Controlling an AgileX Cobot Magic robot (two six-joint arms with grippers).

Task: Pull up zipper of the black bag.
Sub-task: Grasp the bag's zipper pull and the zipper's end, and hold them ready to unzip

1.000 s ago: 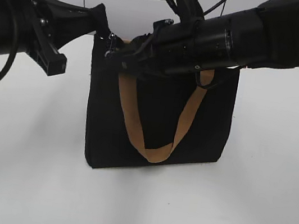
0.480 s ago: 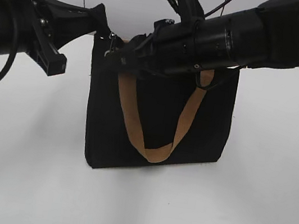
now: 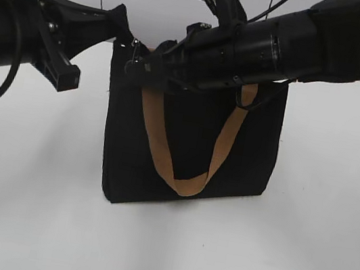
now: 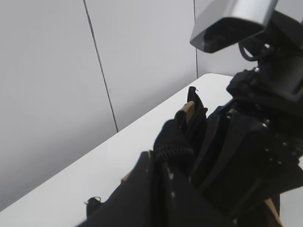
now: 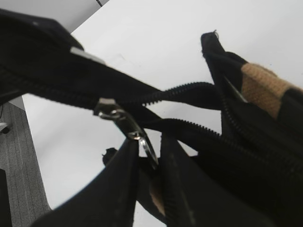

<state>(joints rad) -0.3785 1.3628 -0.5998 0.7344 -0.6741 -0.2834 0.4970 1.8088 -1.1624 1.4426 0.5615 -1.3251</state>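
Note:
The black bag (image 3: 254,140) stands upright on the white table, one tan handle (image 3: 186,180) hanging down its front. My left gripper (image 3: 120,24) is shut on the bag's top left corner; in the left wrist view (image 4: 154,158) the zipper tape end sticks out of its jaws. My right gripper (image 3: 136,68) reaches across to the same end of the bag top. In the right wrist view the silver zipper slider (image 5: 108,109) sits where the two tapes part. Its pull tab hangs between my right fingers (image 5: 150,142), which stand slightly apart around it.
The white table (image 3: 297,263) extends all round the bag. A grey wall (image 4: 57,71) rises right behind the table's far edge. Grey floor (image 5: 12,161) shows past the table edge. A small dark bit (image 4: 92,204) lies on the table below the bag's corner.
My right arm has shifted slightly, its wrist camera rising a little to the right. The bag and my left gripper have not moved.

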